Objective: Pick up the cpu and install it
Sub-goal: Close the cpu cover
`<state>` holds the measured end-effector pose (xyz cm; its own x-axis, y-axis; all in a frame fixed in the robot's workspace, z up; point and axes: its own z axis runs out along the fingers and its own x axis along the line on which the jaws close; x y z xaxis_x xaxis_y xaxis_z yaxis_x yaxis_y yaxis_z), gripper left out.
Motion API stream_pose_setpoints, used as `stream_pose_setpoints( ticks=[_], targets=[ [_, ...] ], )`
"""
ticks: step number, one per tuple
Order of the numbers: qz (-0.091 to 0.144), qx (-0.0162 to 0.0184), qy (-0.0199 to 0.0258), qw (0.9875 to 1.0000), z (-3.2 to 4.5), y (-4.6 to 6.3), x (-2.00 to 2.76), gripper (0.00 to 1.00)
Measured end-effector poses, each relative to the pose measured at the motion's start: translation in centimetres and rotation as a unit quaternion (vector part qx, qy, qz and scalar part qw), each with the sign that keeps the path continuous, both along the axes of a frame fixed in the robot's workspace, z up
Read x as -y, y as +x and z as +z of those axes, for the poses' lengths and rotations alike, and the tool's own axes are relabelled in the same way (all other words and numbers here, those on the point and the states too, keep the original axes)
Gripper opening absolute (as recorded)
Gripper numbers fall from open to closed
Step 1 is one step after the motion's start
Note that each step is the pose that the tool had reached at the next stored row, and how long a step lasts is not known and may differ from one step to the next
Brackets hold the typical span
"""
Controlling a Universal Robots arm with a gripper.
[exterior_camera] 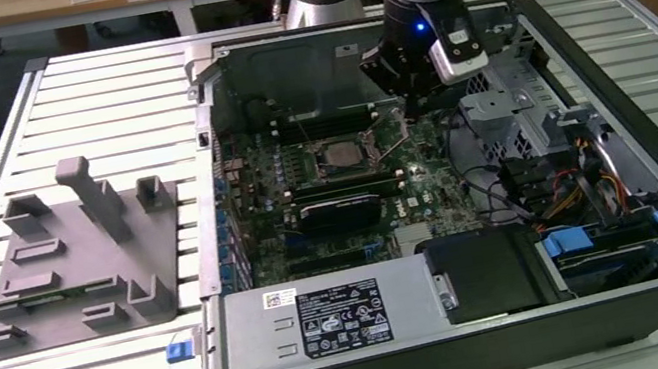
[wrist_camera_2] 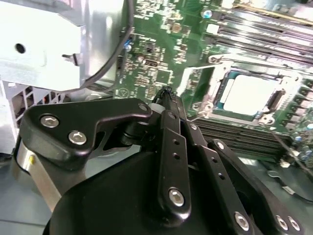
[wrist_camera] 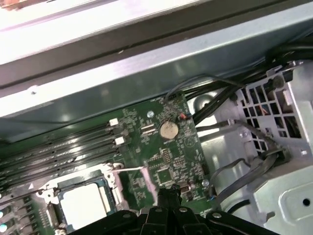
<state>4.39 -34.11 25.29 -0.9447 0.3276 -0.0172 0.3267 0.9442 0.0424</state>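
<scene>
The cpu (exterior_camera: 338, 154) is a small square chip with a pale silver top, lying flat in the socket on the green motherboard (exterior_camera: 432, 192) inside the open computer case. Both wrist views show it seated there (wrist_camera_2: 247, 93) (wrist_camera: 83, 205), inside the socket's metal frame. My gripper (exterior_camera: 413, 109) hangs over the board a little to the exterior view's right of the socket, apart from the chip. Its black fingers are shut together with nothing between them (wrist_camera_2: 166, 95) (wrist_camera: 166, 193). The socket's thin metal lever (wrist_camera: 129, 168) sticks out toward the fingertips.
A large grey tray with upright pegs (exterior_camera: 71, 260) lies on the slatted table at the exterior view's left. The case wall (exterior_camera: 637, 89), a metal drive cage (exterior_camera: 505, 108) and loose cables (exterior_camera: 547, 187) crowd the gripper's right. Memory slots (exterior_camera: 326, 124) run behind the socket.
</scene>
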Motion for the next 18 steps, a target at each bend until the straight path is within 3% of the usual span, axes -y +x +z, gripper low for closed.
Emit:
stream_pose_setpoints(
  ticks=[4,11,18],
  targets=[
    [0.000,0.0000,-0.0001,1.0000,-0.23,0.7,-0.24,0.11],
    [0.000,0.0000,-0.0001,1.0000,-1.13,0.8,-0.30,0.11],
    [0.000,0.0000,0.0007,1.0000,-1.18,-0.1,-0.30,0.11]
  ],
)
